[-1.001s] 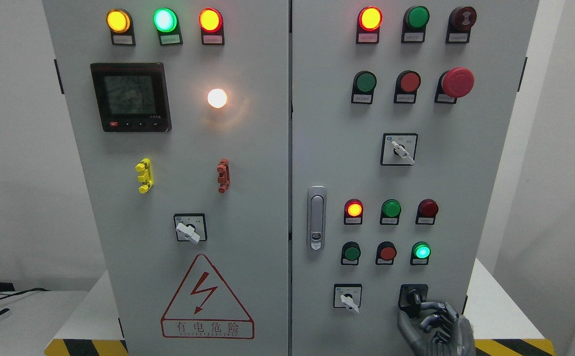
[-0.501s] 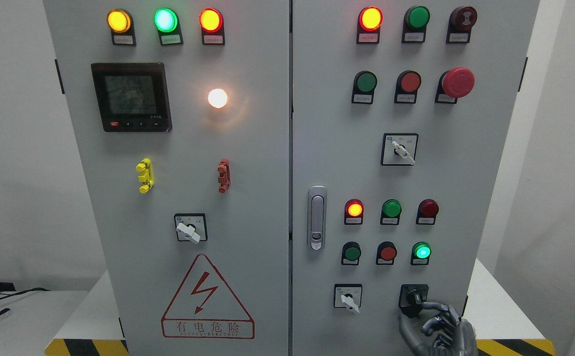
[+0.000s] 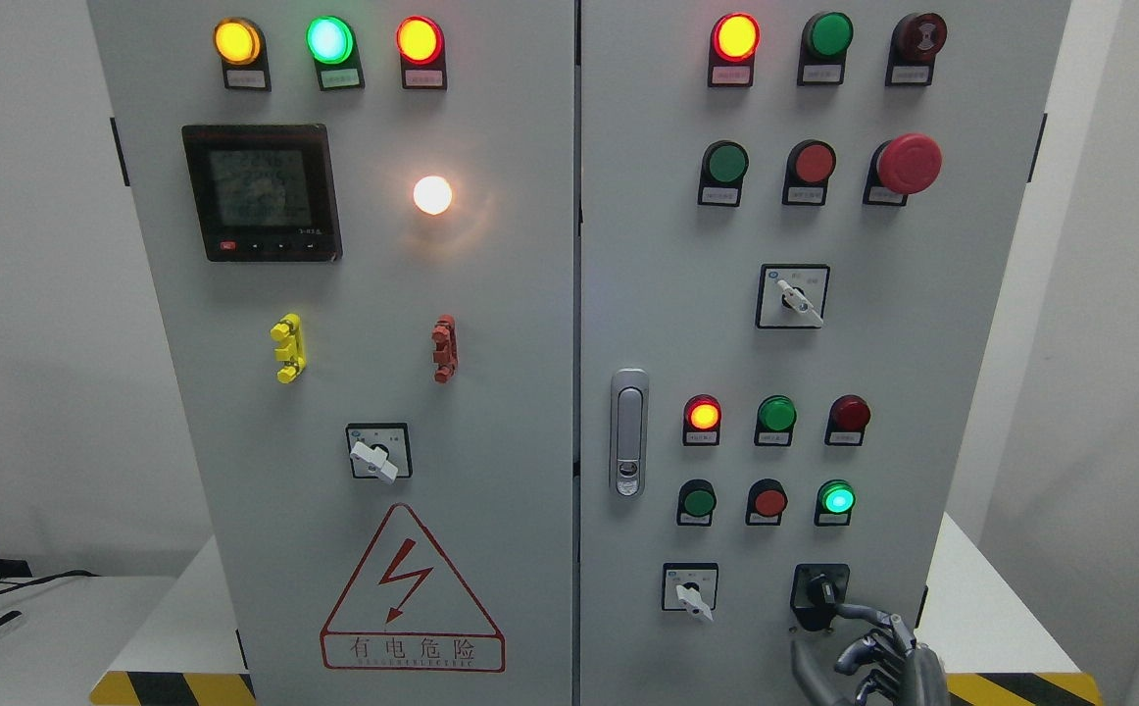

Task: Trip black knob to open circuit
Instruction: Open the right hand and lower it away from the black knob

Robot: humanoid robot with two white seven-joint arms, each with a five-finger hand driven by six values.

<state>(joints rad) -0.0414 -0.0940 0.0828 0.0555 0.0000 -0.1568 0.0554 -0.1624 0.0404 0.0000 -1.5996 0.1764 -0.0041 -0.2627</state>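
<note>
The black knob sits in a black square plate at the lower right of the right cabinet door, its handle pointing roughly up. My right hand comes in at the bottom edge, just below and to the right of the knob. The thumb stands apart from the loosely bent fingers, and the index fingertip reaches the lower right corner of the knob's plate. Nothing is gripped between them. The left arm is out of view.
A white selector switch sits left of the knob. Above it are a lit green lamp and red and green buttons. The door handle is near the seam, and the left door bears a warning triangle.
My right hand has sunk slightly toward the bottom edge and drifted a little right. Its fingers now sit lower against the knob's plate. The knob looks unchanged.
</note>
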